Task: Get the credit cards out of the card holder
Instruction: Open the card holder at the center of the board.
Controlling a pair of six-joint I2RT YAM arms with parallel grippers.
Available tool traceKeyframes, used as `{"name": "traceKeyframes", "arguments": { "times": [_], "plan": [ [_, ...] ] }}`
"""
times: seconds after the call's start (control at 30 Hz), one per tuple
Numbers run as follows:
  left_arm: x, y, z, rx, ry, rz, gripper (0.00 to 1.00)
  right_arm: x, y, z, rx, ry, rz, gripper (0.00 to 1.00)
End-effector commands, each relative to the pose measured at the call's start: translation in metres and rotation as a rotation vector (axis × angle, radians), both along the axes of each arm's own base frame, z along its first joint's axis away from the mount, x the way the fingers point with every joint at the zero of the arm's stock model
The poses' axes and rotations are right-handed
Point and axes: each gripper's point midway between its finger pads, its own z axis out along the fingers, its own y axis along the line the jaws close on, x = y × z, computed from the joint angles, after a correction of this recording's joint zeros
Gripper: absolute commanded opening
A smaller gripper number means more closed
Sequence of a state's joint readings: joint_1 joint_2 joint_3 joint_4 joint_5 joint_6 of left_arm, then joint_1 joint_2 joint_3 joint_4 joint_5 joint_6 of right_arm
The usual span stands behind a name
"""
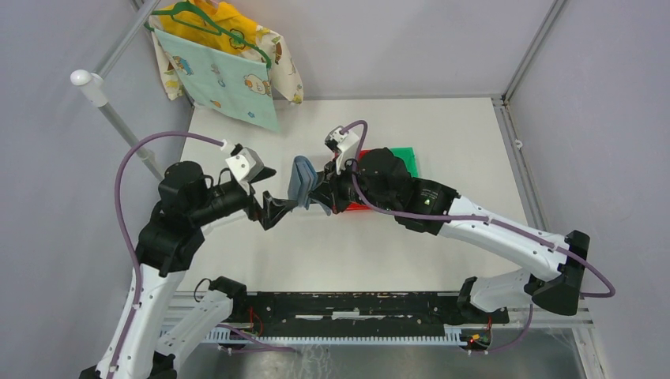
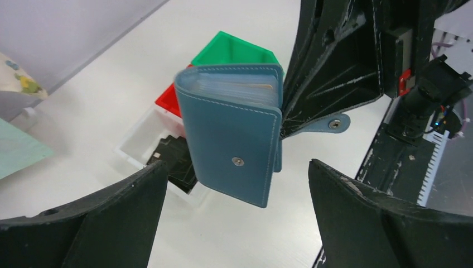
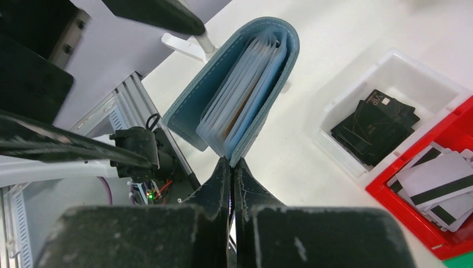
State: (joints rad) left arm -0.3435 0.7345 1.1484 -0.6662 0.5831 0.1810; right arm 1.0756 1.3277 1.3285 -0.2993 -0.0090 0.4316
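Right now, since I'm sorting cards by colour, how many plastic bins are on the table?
3, in a row: white bin holding black cards, red bin in the middle, green bin at the other end. The right arm may hide more.

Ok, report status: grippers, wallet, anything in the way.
Right gripper shut on wallet, holding it off the table. Left gripper open, facing wallet, not touching. Wallet folded. Nothing between them.

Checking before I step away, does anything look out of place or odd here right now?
Nothing spilled or damaged. One oddity: the card holder hangs in mid-air, pinched by one edge in the right pincer, its clear sleeves fanned open and its strap tab loose.
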Motion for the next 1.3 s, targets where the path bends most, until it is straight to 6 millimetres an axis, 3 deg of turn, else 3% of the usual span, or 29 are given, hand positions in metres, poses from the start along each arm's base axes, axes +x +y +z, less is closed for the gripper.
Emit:
{"name": "traceKeyframes", "arguments": {
  "times": [0.0, 0.13, 0.37, 0.53, 0.73, 0.9, 0.97, 1.07, 1.1, 1.27],
  "plan": [
    [-0.005, -0.010, -0.009, -0.027, 0.013, -0.071, 1.00, 0.002, 0.012, 0.061, 0.139, -0.097, -0.023, 0.00],
    [0.013, 0.000, -0.019, 0.013, 0.013, 0.029, 1.00, 0.000, 0.015, 0.063, 0.144, -0.099, -0.027, 0.00],
    [0.020, 0.005, -0.025, 0.033, 0.026, 0.071, 0.98, -0.002, 0.017, 0.066, 0.148, -0.104, -0.031, 0.00],
    [0.006, 0.006, -0.011, 0.055, -0.045, 0.020, 0.88, 0.000, 0.010, 0.063, 0.134, -0.112, -0.054, 0.00],
    [-0.009, 0.009, -0.007, 0.108, -0.073, -0.039, 0.73, -0.001, 0.008, 0.066, 0.140, -0.118, -0.054, 0.00],
    [0.008, 0.017, 0.000, 0.086, -0.095, 0.069, 0.63, -0.004, 0.008, 0.070, 0.155, -0.114, -0.037, 0.00],
    [0.009, 0.016, 0.002, 0.064, -0.079, 0.081, 0.69, -0.005, 0.009, 0.071, 0.159, -0.114, -0.034, 0.00],
    [-0.020, -0.001, -0.005, 0.036, 0.006, -0.078, 0.95, -0.004, 0.008, 0.072, 0.159, -0.113, -0.041, 0.00],
    [-0.030, -0.006, -0.009, 0.024, 0.038, -0.131, 0.99, -0.004, 0.008, 0.072, 0.161, -0.114, -0.041, 0.00],
    [-0.017, 0.002, -0.024, 0.072, 0.024, -0.070, 0.98, -0.005, 0.011, 0.074, 0.169, -0.110, -0.029, 0.00]
  ]
}}
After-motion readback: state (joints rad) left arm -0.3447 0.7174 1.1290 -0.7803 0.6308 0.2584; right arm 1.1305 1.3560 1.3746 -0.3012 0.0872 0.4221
